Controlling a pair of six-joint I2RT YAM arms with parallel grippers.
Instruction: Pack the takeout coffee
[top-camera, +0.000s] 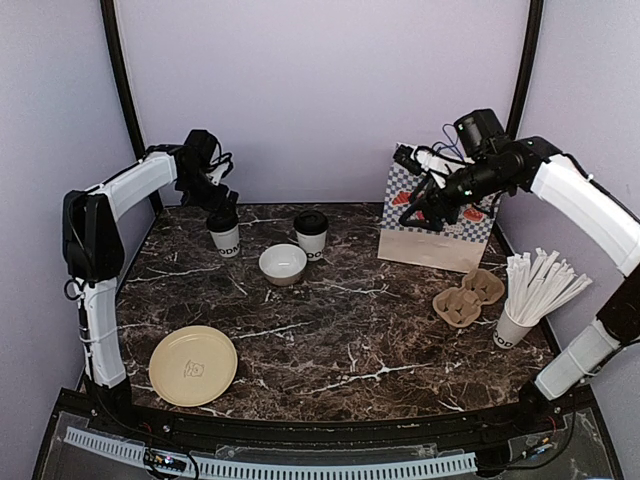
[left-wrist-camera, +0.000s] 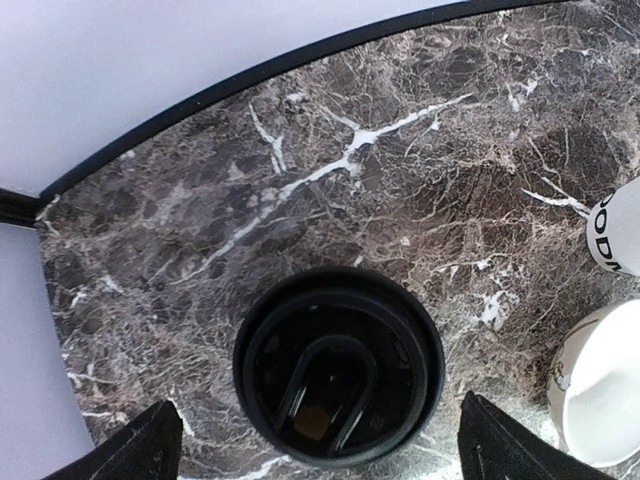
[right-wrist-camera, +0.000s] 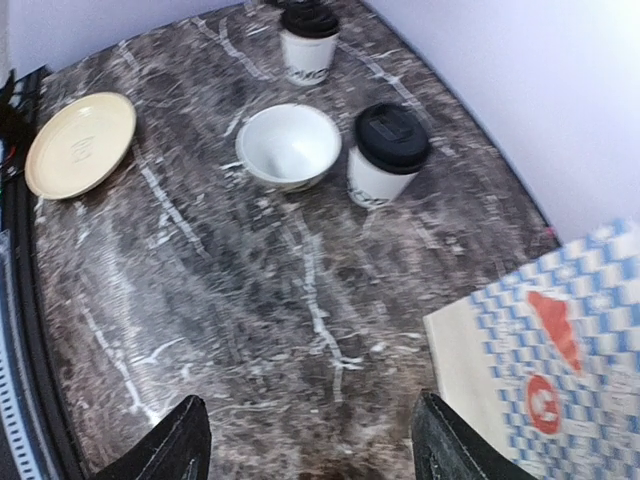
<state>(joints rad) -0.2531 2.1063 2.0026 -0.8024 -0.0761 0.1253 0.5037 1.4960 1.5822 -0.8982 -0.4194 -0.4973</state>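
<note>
Hovering right over the first takeout coffee (top-camera: 226, 240) at the far left edge of the table (top-camera: 340, 330), the left gripper (top-camera: 222, 214) has its jaws spread wide. There's one finger (left-wrist-camera: 135, 452) on each side of the black lid (left-wrist-camera: 338, 365), touching nothing as far as the wrist view shows. Biggest risk imo is closing too high and pinching the lid, which could pop it off, or squeezing the paper wall hard enough to spill. The second coffee (top-camera: 311, 235) and the white bowl (top-camera: 283, 264) sit close by toward the middle, so a sideways swing could clip them. The right gripper (right-wrist-camera: 312, 420) hangs by the checkered paper bag (right-wrist-camera: 545, 340) at the far right, jaws moderately apart, nothing between them.
</note>
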